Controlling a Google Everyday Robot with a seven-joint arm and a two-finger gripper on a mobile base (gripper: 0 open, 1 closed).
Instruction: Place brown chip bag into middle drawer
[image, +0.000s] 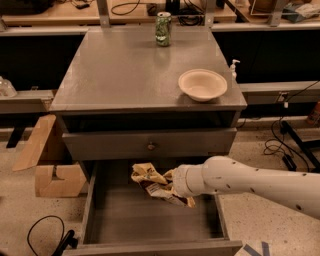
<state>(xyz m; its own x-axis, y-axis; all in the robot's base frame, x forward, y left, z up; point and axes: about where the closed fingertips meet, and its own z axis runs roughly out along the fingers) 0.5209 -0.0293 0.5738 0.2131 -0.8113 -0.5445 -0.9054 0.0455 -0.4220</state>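
Observation:
The brown chip bag is crumpled, tan with dark brown patches and a white label. It hangs inside the open middle drawer, over the back half of its flat grey floor. My gripper reaches in from the right at the end of the white arm and is shut on the bag's right side. The bag and the wrist hide most of the fingers. I cannot tell whether the bag touches the floor.
A closed drawer front with a small round knob sits above the open drawer. A cream bowl and a green can stand on the cabinet top. Cardboard pieces lie on the floor at left, cables at front left.

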